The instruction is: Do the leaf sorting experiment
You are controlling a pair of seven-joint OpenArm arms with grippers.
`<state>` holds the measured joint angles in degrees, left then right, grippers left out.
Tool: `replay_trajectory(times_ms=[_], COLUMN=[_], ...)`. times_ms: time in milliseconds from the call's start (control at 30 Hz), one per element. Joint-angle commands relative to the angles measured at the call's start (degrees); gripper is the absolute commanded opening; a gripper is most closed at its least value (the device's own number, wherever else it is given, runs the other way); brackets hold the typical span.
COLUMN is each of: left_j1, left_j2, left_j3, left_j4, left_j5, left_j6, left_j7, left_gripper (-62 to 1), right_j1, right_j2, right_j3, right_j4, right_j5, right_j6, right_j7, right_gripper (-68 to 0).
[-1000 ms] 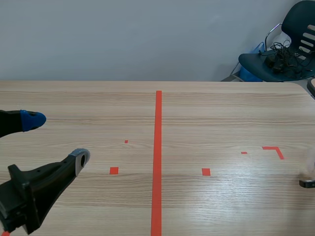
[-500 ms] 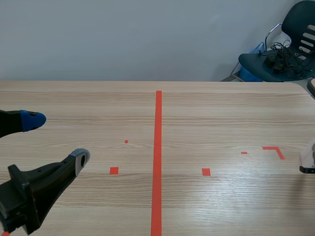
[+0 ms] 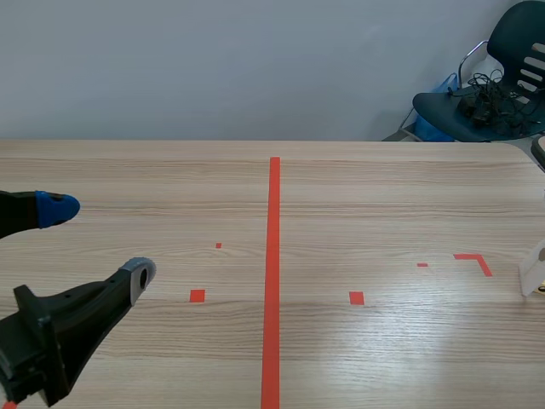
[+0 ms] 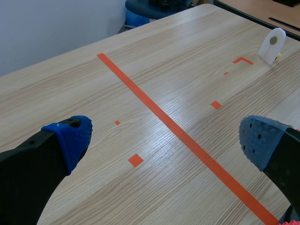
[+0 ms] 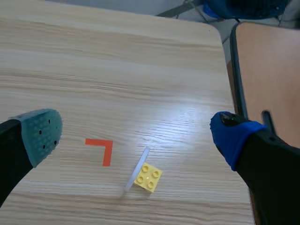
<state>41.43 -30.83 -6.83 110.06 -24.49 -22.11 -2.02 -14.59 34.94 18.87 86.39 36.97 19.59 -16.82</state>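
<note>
"Leaves between either set of jaws?"

"None. The left jaws stand wide, their blue and grey pads (image 4: pixel 75 136) far apart over bare wood. The right jaws are just as wide, with one grey-green pad (image 5: pixel 44 133) and one blue, gripping nothing."

"And just beyond them?"

"Under the gap of the right jaws a thin white tab (image 5: pixel 137 171) stands upright. It touches a small yellow brick (image 5: pixel 148 177) and is just beside an orange corner mark (image 5: pixel 102 147). In the scene view that tab is at the far right edge, about mid-height, and the left jaws are at lower left."

"Farther out?"

"The table (image 3: pixel 383 196), with a red line up the middle of the frame, and a chair (image 3: pixel 494 85) at upper right. No leaf, tray or bin shows in any view."

"So how far along?"

"By my judgement it's under way. The right jaws have just set down the white tab, so part of the task is done."
</note>
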Motion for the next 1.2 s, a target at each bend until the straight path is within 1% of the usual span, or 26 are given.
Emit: replay_trajectory(times_ms=[0,67,100,167,333,400,467,600,733,1167], left_j1=[0.11,0.11,0.11,-0.04,-0.42,-0.52,-0.52,-0.52,-0.52,-0.52], left_j2=[-0.33,-0.33,-0.33,-0.31,-0.31,-0.33,-0.33,-0.33,-0.33,-0.33], left_j3=[0.07,0.07,0.07,0.09,0.07,0.07,0.07,0.07,0.07,0.09], left_j4=[0.35,0.35,0.35,0.35,0.35,0.35,0.35,0.35,0.35,0.35], left_j5=[-0.52,-0.52,-0.52,-0.52,-0.52,-0.52,-0.52,-0.52,-0.52,-0.52], left_j6=[-0.11,-0.09,-0.09,-0.11,-0.09,-0.09,-0.09,-0.11,-0.13,-0.28], left_j7=[-0.94,-0.94,-0.94,-0.96,-0.96,-0.96,-0.96,-0.94,-0.94,-0.92], left_gripper=[1.4,1.4,1.4,1.4,1.4,1.4,1.4,1.4,1.4,1.4], right_j1=[-0.66,-2.40,-3.78,-6.78,-15.47,-19.17,-22.38,-24.48,-24.44,-24.44], right_j2=[2.47,3.65,3.82,3.21,-0.26,-1.14,-2.12,-4.79,-6.01,-6.08], right_j3=[-1.14,-1.25,-1.33,-1.33,-3.10,-4.70,-6.32,-8.87,-10.01,-9.99], right_j4=[4.46,10.27,12.94,18.40,32.24,36.76,39.85,41.48,41.48,41.48], right_j5=[-0.17,-1.79,-1.53,-0.59,-0.46,-0.50,-0.52,-0.59,-0.94,-0.96], right_j6=[0.13,-0.22,-0.26,-0.26,-0.26,-0.26,-0.24,-0.22,-0.22,-0.24], right_j7=[-3.08,-7.10,-7.48,-7.28,-6.82,-6.71,-6.08,-5.88,-5.60,-4.42], right_gripper=[0.4,0.4,0.4,0.4,0.4,0.4,0.4,0.4,0.4,0.4])
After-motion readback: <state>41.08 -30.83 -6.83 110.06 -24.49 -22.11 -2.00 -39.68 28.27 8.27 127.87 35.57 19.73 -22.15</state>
